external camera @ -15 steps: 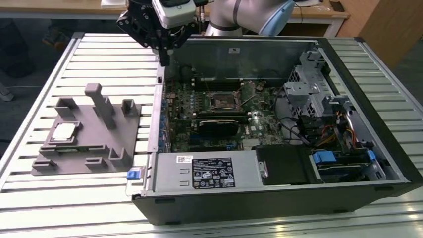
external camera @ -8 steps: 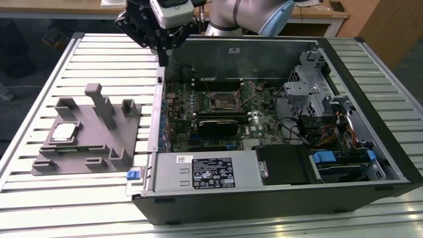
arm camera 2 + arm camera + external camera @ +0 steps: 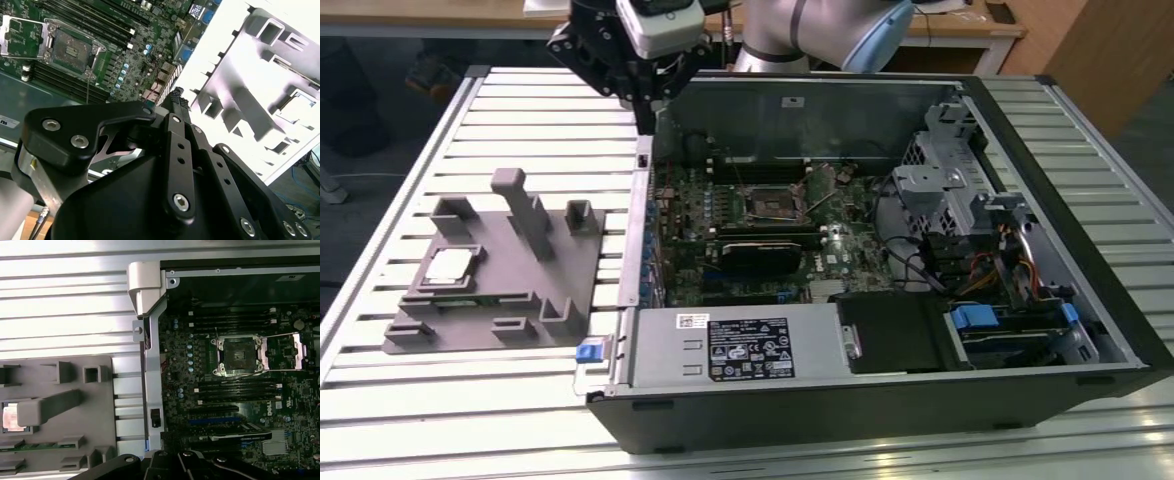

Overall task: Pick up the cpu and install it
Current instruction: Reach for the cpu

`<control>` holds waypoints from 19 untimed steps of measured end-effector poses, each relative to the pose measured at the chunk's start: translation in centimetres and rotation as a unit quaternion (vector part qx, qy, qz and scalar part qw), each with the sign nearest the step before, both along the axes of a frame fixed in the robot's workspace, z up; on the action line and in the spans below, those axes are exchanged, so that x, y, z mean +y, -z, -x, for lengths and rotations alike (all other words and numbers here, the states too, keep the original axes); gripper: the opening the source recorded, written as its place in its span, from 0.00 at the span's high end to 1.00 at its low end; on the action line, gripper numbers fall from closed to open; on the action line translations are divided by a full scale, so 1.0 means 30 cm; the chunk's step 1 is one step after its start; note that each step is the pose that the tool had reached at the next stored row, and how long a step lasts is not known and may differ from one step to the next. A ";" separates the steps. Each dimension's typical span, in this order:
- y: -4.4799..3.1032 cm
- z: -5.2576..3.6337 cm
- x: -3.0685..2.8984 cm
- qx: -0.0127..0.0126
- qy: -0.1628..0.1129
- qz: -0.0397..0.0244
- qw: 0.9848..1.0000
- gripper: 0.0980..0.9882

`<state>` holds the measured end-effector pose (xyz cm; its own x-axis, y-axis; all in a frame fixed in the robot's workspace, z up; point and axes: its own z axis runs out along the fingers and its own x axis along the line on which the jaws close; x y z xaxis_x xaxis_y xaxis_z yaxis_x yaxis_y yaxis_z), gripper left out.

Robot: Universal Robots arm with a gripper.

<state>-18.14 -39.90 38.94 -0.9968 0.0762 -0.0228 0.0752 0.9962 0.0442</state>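
While the cpu (image 3: 450,264) lies apart, the gripper (image 3: 646,118), pressed together, overhangs the case edge (image 3: 638,215).

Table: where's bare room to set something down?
Bare slats of the table between the fixture and the near edge, and behind the fixture toward the gripper. Crowded: the fixture itself and inside the case.

Even, bright light overall, yet the fixture (image 3: 235,107) glares white in the second wrist view.
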 end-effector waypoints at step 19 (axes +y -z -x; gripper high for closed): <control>0.004 0.037 0.000 0.000 0.000 0.000 1.000 0.99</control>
